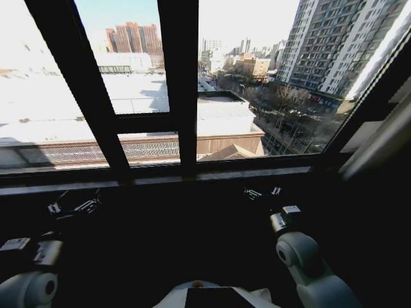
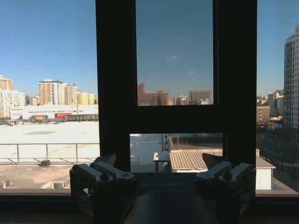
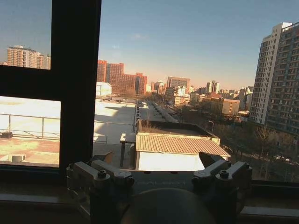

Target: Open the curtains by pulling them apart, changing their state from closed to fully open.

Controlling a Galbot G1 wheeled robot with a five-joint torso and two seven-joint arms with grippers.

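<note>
curtains (image 1: 379, 138): one pale panel edge shows at far right of the head view, bunched beside the window frame, running diagonally down; glass in the middle is uncovered. Left panel: a washed-out pale strip at the far left edge, cannot tell if it is fabric.
window frame (image 1: 180, 83): black, thick central mullion plus a crossbar, sill below; city rooftops and towers visible through it.
left pincer (image 2: 161, 163): low, near the sill, left of the central mullion; fingers spread wide, nothing between them, apart from any fabric.
right pincer (image 3: 159, 161): low, near the sill, right of the mullion; fingers wide, holding nothing, well apart from the right panel.
arms: both low in the dark zone under the sill in the head view, right elbow joint (image 1: 297, 250) near, right.
</note>
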